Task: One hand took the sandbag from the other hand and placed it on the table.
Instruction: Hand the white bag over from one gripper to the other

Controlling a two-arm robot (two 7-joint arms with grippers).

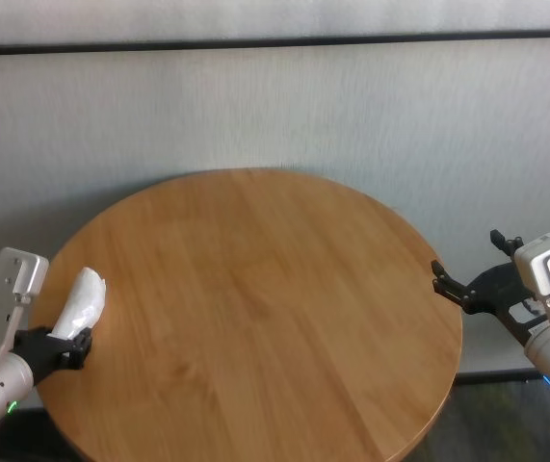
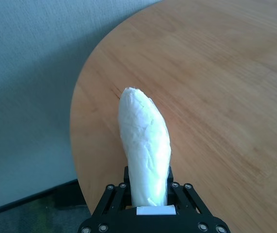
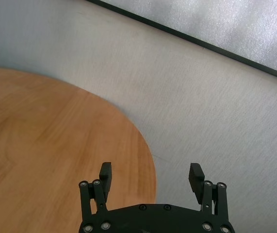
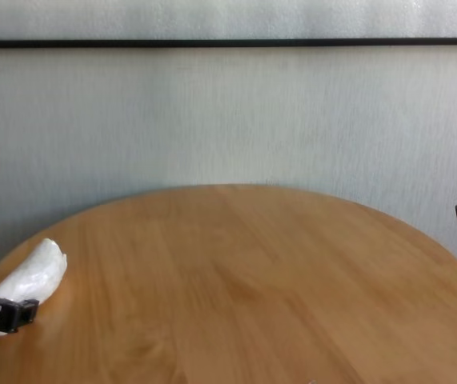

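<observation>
The round wooden counter (image 1: 255, 308) filled the middle of the head view, with a grey wall (image 1: 275, 106) behind it. At lower left, the left tool (image 1: 70, 346) pinched the white sandbag (image 1: 80, 303) over the counter's edge. At the right edge, the right tool (image 1: 467, 274) hung spread wide beside the counter.
</observation>
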